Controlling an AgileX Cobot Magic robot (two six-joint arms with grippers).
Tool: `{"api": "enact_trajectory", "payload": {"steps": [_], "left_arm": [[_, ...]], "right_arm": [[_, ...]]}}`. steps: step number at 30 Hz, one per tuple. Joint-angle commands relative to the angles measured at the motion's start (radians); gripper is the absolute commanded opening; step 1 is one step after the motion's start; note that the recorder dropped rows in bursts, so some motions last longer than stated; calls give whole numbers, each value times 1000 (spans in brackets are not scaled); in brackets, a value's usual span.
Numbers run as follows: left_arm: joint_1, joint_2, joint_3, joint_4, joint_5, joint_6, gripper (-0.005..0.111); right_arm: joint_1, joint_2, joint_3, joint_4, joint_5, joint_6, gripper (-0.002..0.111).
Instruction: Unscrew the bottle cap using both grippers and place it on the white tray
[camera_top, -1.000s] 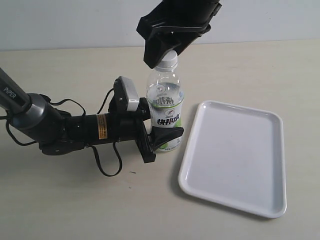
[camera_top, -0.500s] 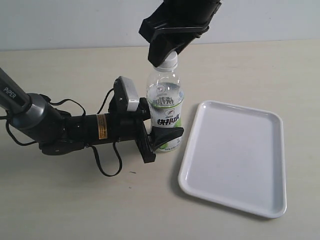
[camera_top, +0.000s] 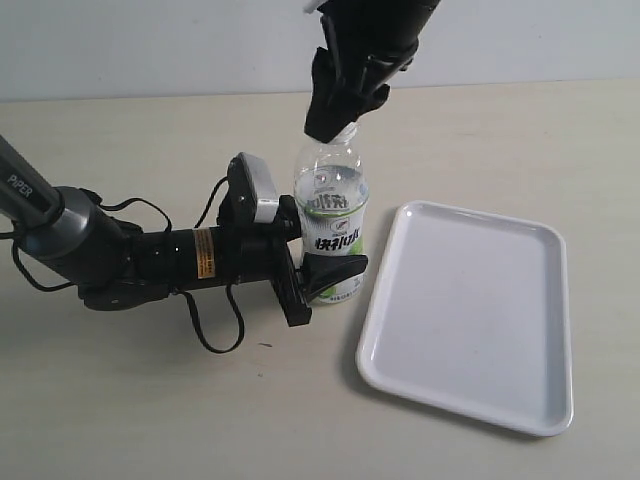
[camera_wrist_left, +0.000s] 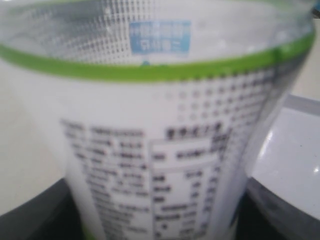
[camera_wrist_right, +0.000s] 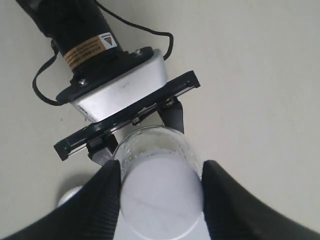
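Contact showed on both sides of the bottle cap (camera_wrist_right: 160, 200): the right gripper (camera_wrist_right: 160, 167) had its two black fingers (camera_wrist_right: 100, 205) drawn in narrow against the white rim, so the cap sat directly between its tips, on top of the bottle (camera_top: 332, 215). Seen from the side, that gripper reached down from above and covered nearly all of the cap, leaving only a sliver of white below its tips. The bottle stood upright on the table (camera_top: 150, 400), clear in its upper part and wrapped lower down in a white-and-green label with dark characters. The left gripper (camera_top: 330, 272) lay low and level over the table and was clamped on the labelled lower part of the bottle, one finger in front and the other hidden behind it. Its own camera saw little but the blurred label filling the space between its dark fingers. Above its jaws sat a grey-white block (camera_top: 255, 190), and farther back along the arm was a yellow label (camera_top: 204, 252), with black cables (camera_top: 215, 330) looping beside it. The white tray (camera_top: 470, 320) lay flat on the table just beyond the left gripper's fingertips, on the far side of the bottle and apart from it, and lower than the right gripper and off to one side of it.
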Motion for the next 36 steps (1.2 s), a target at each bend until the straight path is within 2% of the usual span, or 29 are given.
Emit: {"api": "enact_trajectory", "payload": {"steps": [1,6,9,11,12,13,14,17,19,23,29,32,36], "left_arm": [[-7,0,0,7,34,4,0],[-7,0,0,7,34,4,0],[-7,0,0,7,34,4,0],[-7,0,0,7,34,4,0],[-7,0,0,4,34,4,0],[-7,0,0,2,34,4,0],[-7,0,0,2,34,4,0],[-7,0,0,1,34,7,0],[-7,0,0,1,34,17,0],[-7,0,0,1,34,20,0],[-7,0,0,1,34,20,0],[-7,0,0,1,34,20,0],[-7,0,0,1,34,20,0]], "right_arm": [[1,0,-8,-5,-4,-181,0],[1,0,-8,-4,-4,-396,0],[1,0,-8,-4,-4,-419,0],[1,0,-8,18,-4,-394,8],[1,0,-8,38,-4,-364,16],[1,0,-8,45,-4,-356,20],[1,0,-8,49,-4,-335,32],[1,-9,-8,68,-4,-335,53],[1,-25,-8,74,-4,-241,59],[1,-54,-8,84,-18,-28,60],[1,-63,-8,-16,-67,689,60],[1,-54,-8,-53,-63,813,60],[1,-43,-8,-43,-56,835,60]]}}
